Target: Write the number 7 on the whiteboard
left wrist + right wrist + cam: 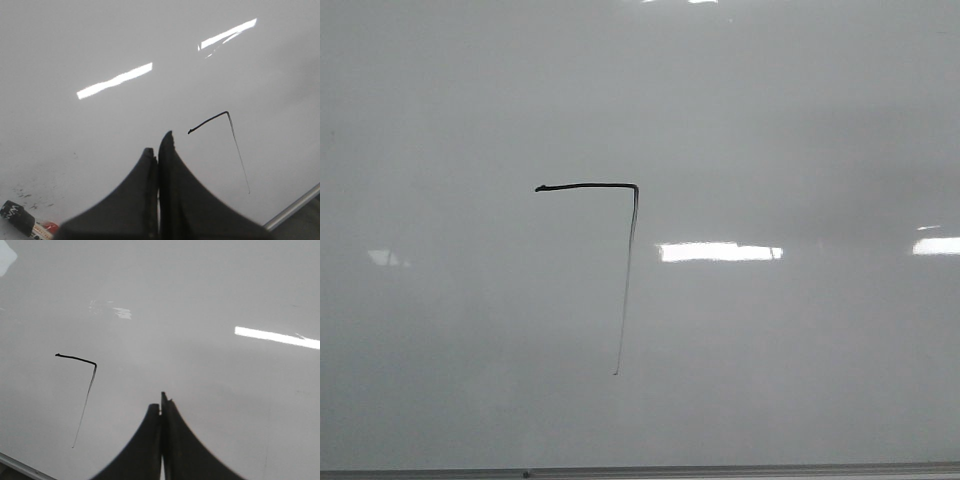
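Observation:
The whiteboard fills the front view, glossy pale grey-white, with a thin grey frame edge along its bottom. The number 7 is drawn in black near the middle: a thick short top stroke and a thin long downstroke. It also shows in the left wrist view and in the right wrist view. My left gripper is shut and empty, held over the board beside the 7. My right gripper is shut and empty, over bare board to the side of the 7. Neither gripper shows in the front view.
A marker with a black cap and a red and white barrel lies on the board at the edge of the left wrist view, among small black smudges. The board's grey frame edge shows in both wrist views. Bright light reflections lie on the board.

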### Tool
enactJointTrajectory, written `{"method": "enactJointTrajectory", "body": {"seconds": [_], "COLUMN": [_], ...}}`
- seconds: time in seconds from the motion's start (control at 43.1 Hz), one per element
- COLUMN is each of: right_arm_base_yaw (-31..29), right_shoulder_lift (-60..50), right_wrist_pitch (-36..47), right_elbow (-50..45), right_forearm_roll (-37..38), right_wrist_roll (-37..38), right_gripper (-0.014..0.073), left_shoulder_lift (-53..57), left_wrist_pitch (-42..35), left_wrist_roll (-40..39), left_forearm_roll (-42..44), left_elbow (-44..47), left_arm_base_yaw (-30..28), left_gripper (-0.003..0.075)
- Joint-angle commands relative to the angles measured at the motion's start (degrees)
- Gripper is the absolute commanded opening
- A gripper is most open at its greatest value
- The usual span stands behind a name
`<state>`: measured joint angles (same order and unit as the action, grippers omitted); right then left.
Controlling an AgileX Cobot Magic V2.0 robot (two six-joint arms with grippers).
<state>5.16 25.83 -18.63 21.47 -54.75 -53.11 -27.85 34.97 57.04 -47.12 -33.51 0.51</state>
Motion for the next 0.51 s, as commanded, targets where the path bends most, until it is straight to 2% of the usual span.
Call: {"method": "enactJointTrajectory", "body": {"seconds": [0.0,0.278,0.487], "right_arm_base_yaw": [-0.3,-0.3,-0.3], "right_shoulder_lift": [-0.1,-0.1,-0.1], "right_wrist_pitch": [2.2,2.2,2.1], "right_elbow": [1.6,1.6,1.6], "right_forearm_roll": [-1.7,-1.7,-1.7], "right_wrist_roll": [-0.2,-0.2,-0.2], "right_gripper": [-0.0069,-0.0069,-0.0069], "left_shoulder_lift": [4.7,21.8,25.9], "left_wrist_pitch": [-4.7,-6.8,-6.5], "left_wrist_roll": [0.1,-0.2,-0.3], "left_forearm_roll": [-2.4,-4.0,-9.4], "left_elbow": [0.6,6.9,7.1], "left_arm_base_yaw": [0.5,0.5,0.5], "left_gripper": [-0.0021,-0.002,-0.002]}}
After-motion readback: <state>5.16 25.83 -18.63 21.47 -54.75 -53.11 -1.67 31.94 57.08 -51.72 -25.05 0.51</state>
